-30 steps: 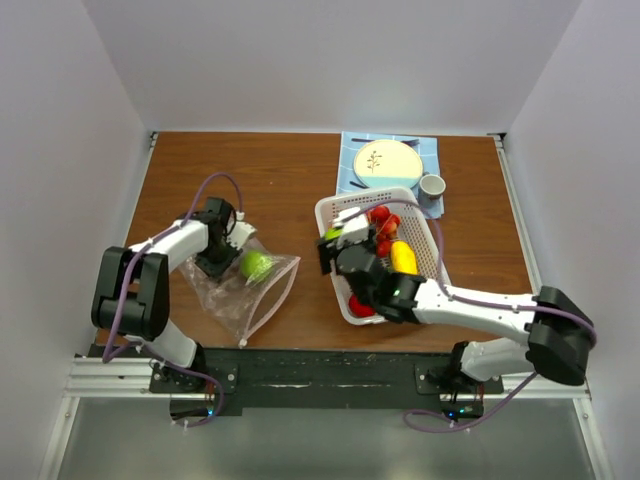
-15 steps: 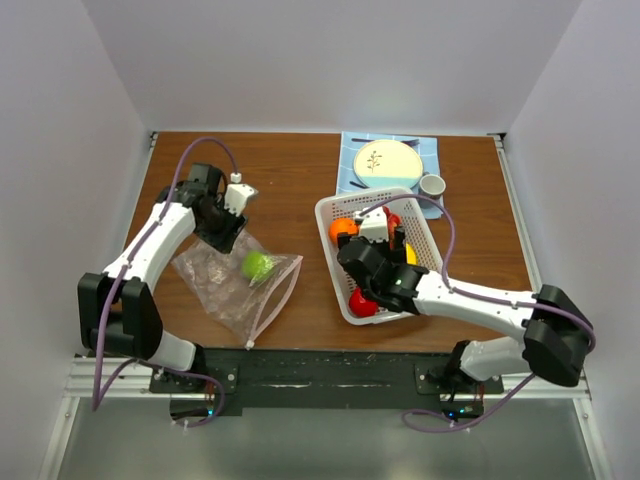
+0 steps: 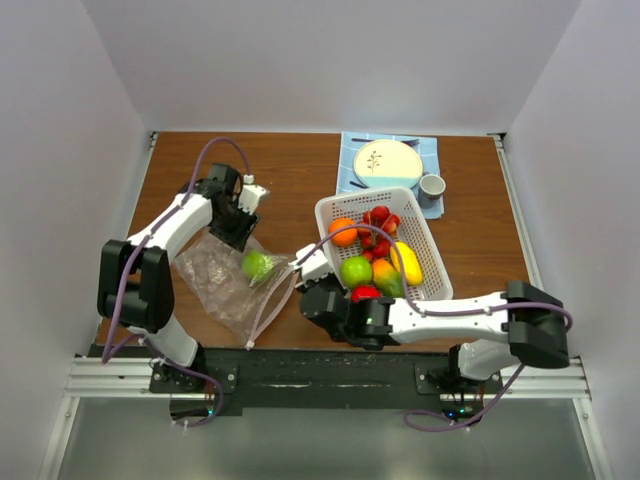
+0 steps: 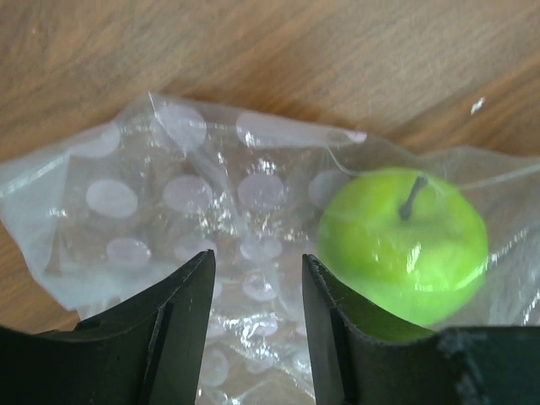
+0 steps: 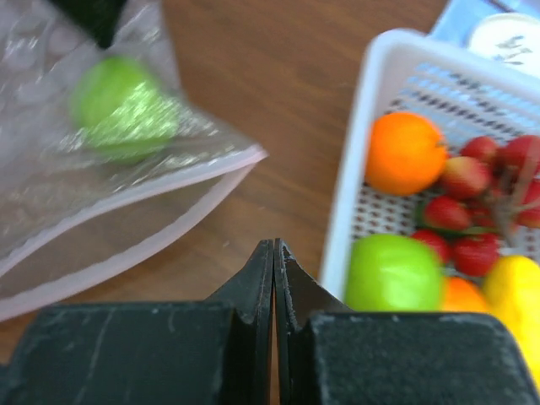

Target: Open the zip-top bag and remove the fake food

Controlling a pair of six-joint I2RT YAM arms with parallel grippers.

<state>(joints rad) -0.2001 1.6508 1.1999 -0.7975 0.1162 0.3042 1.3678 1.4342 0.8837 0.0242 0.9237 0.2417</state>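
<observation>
At the left of the surface (image 3: pixel 290 170): the left pincer (image 4: pixel 257 260) hangs over the far corner of the zip-top bag (image 3: pixel 215 285), jaws partway apart with crinkled film showing in the gap; whether any film is pinched I cannot tell
Bag position: flat on the wood between the left arm and the white basket (image 5: pixel 339 219), near the basket but not touching it
Bag axis: the zip edge runs on a diagonal from far-right to near-left, and the long axis seems to follow it
Bag mouth: it faces right, toward the basket, and its two strips look parted, so the opening step is likely done
Food in the bag: one green apple (image 4: pixel 403 240) sits inside the film, just right of the left pincer, stem up; being round, it has no long axis
Key relation: the apple lies between the two pincers, left of and beyond the right one, behind the mouth; the right arm is nearer the mouth, the left nearer the closed end
Right pincer (image 5: pixel 274 253): jaws pressed together on nothing, over bare wood between mouth and basket
Basket contents: orange (image 3: pixel 343 231), a bunch of small round red fruits and lemon (image 3: pixel 405 262), among other fruit, lie inside
Next move, as a judgement: the right pincer must spread before entering the mouth leftward
</observation>
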